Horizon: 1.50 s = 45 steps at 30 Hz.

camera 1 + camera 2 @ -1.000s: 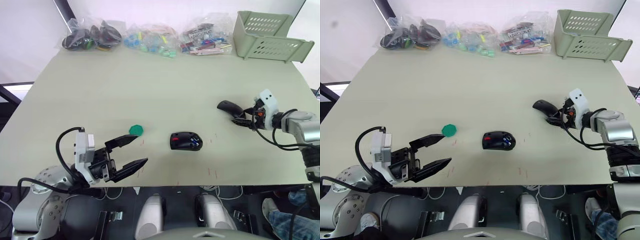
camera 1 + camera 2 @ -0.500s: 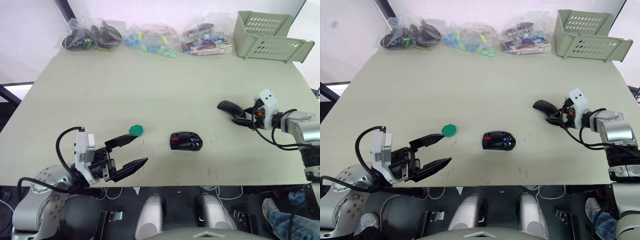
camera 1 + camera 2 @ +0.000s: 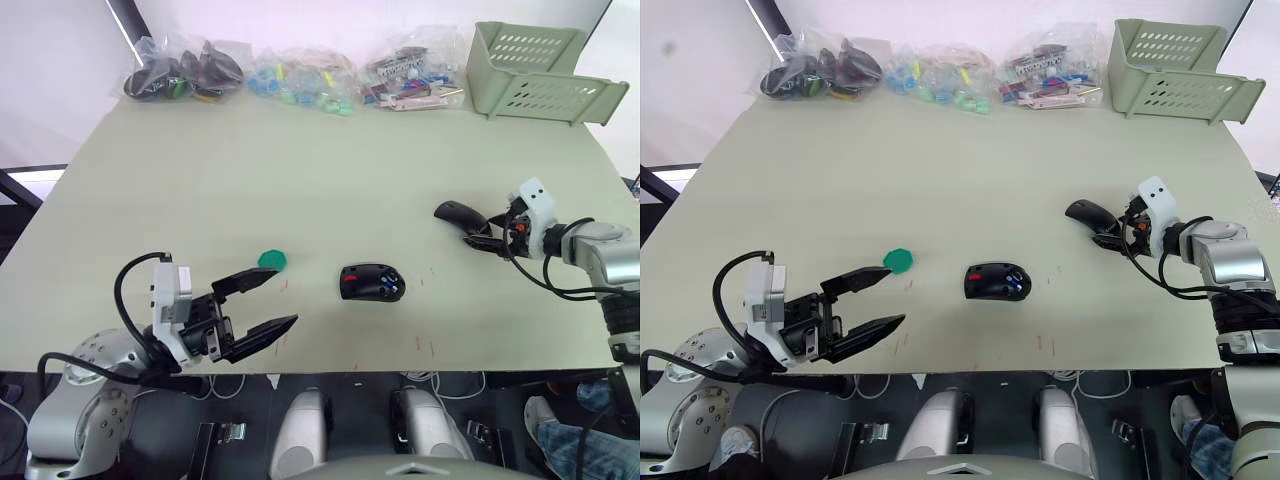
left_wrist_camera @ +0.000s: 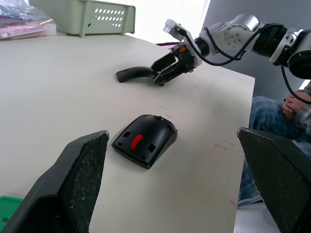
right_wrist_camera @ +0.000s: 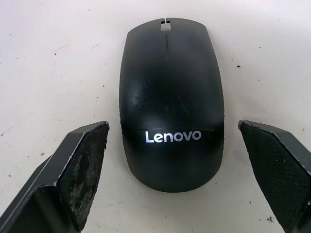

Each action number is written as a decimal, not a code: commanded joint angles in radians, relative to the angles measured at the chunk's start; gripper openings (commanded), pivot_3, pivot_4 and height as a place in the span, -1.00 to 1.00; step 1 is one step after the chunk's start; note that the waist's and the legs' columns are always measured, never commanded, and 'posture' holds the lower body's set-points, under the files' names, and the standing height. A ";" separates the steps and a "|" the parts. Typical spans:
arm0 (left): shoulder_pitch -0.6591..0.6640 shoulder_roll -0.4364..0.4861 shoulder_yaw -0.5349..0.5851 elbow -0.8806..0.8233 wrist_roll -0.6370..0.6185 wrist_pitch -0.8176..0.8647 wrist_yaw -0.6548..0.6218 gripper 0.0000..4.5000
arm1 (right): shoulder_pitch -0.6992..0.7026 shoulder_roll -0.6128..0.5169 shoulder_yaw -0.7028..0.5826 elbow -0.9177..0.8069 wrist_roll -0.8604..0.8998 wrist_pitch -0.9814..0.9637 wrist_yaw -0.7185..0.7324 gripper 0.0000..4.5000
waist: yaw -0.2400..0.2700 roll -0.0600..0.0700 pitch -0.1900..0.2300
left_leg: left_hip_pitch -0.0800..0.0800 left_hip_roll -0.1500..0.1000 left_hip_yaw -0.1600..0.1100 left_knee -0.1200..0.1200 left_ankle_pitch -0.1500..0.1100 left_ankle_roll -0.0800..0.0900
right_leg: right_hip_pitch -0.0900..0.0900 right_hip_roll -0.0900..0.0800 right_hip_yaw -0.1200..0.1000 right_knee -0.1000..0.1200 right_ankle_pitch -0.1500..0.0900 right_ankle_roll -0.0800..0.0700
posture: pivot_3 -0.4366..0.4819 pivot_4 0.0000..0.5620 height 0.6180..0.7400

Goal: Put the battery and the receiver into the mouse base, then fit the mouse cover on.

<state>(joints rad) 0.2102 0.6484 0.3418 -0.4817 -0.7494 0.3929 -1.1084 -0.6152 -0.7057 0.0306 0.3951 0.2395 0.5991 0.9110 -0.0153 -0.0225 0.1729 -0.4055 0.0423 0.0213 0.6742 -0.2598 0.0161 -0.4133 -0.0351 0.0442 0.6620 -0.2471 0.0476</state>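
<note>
The mouse base (image 3: 372, 283) lies open near the table's front middle, a red patch at its left end and the blue battery (image 3: 386, 289) in its recess. I cannot make out the receiver. The mouse cover (image 5: 171, 104), a glossy black shell with white lettering, rests on the table at the right (image 3: 455, 211). My right gripper (image 3: 476, 237) is open, its fingers (image 5: 82, 165) straddling the cover's near end without closing on it. My left gripper (image 3: 282, 298) hovers open at the front left, a short way left of the base, holding nothing.
A flat green disc (image 3: 272, 260) lies just beyond the left gripper. Several bags of parts (image 3: 300, 78) line the table's far edge, and a pale green basket (image 3: 535, 70) stands at the far right corner. A seated person's legs (image 4: 272, 121) are beyond the front edge, at the right.
</note>
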 commanded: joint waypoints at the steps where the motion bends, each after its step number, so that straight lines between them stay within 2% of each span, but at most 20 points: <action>1: -0.002 0.008 -0.004 -0.004 -0.007 -0.020 -0.005 1.00 | -0.004 -0.011 -0.029 -0.009 -0.001 -0.020 0.002 0.99 | 0.000 0.000 0.000 | 0.000 0.000 0.000 0.000 0.000 0.000 | 0.000 0.000 0.000 0.000 0.000 0.000 | -0.05 -0.47 1.00; 10: -0.007 0.009 -0.010 0.002 -0.003 -0.024 -0.006 1.00 | 0.001 -0.014 -0.029 -0.010 -0.004 -0.032 0.005 0.99 | 0.000 0.000 0.000 | 0.000 0.000 0.000 0.000 0.000 0.000 | 0.000 0.000 0.000 0.000 0.000 0.000 | -0.05 -0.47 1.00; 13: -0.010 0.008 -0.013 0.004 -0.003 -0.025 -0.006 1.00 | 0.002 -0.013 -0.029 -0.007 -0.006 -0.034 0.003 0.69 | 0.000 0.000 0.000 | 0.000 0.000 0.000 0.000 0.000 0.000 | 0.000 0.000 0.000 0.000 0.000 0.000 | -0.05 -0.47 1.00; 15: -0.010 0.009 -0.014 0.006 -0.003 -0.026 -0.007 1.00 | 0.005 -0.014 -0.026 -0.009 -0.009 -0.038 0.003 0.25 | 0.000 0.000 0.000 | 0.000 0.000 0.000 0.000 0.000 0.000 | 0.000 0.000 0.000 0.000 0.000 0.000 | -0.05 -0.47 1.00; 25: -0.012 0.010 -0.015 0.015 -0.004 -0.032 -0.007 1.00 | 0.010 -0.034 -0.037 -0.054 -0.017 -0.053 0.013 0.25 | 0.001 0.000 0.000 | 0.000 0.000 0.000 0.000 0.000 0.000 | 0.000 0.000 0.000 0.000 0.000 0.000 | -0.05 -0.47 1.00; 29: -0.005 0.013 -0.009 0.016 -0.007 -0.034 -0.011 1.00 | 0.030 -0.070 -0.064 -0.197 0.044 -0.002 0.068 0.25 | 0.001 0.001 0.000 | 0.000 0.000 0.000 -0.001 0.000 0.000 | 0.000 0.000 0.000 0.000 0.000 0.000 | -0.05 -0.47 1.00; 35: 0.011 0.039 0.028 0.034 -0.057 -0.010 -0.051 1.00 | 0.036 -0.130 -0.035 -0.612 0.230 0.182 0.189 0.25 | -0.004 0.001 0.001 | 0.002 0.001 0.000 -0.004 0.000 0.000 | 0.000 0.000 0.000 0.000 0.000 0.000 | -0.05 -0.47 1.00; 40: 0.041 0.043 0.062 0.060 0.001 -0.114 -0.098 1.00 | -0.072 -0.149 0.153 -0.777 0.201 0.272 0.209 0.25 | -0.003 0.001 0.001 | 0.004 0.003 0.000 -0.004 0.000 0.000 | 0.000 0.001 0.000 0.000 -0.002 -0.003 | -0.05 -0.47 1.00; 42: 0.049 0.047 0.082 0.080 -0.053 -0.102 -0.144 1.00 | -0.109 -0.137 0.213 -0.791 0.195 0.292 0.214 0.25 | -0.001 0.001 0.001 | 0.004 0.003 0.001 -0.004 0.000 0.000 | 0.000 0.001 0.000 0.000 -0.002 -0.004 | -0.05 -0.47 1.00; 45: 0.040 0.066 0.102 0.129 -0.048 -0.111 -0.179 1.00 | -0.157 -0.109 0.309 -0.772 0.149 0.288 0.210 0.25 | 0.002 0.001 0.001 | 0.004 0.003 0.001 -0.004 0.000 0.000 | 0.000 0.000 0.000 -0.001 -0.003 -0.004 | -0.05 -0.47 1.00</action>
<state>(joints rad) 0.2561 0.6982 0.4101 -0.3576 -0.7798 0.2991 -1.2666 -0.7488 -0.8161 0.3281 -0.3694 0.4064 0.8922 1.1203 -0.0136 -0.0214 0.1738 -0.4019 0.0451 0.0223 0.6702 -0.2599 0.0159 -0.4135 -0.0350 0.0444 0.6610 -0.2497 0.0436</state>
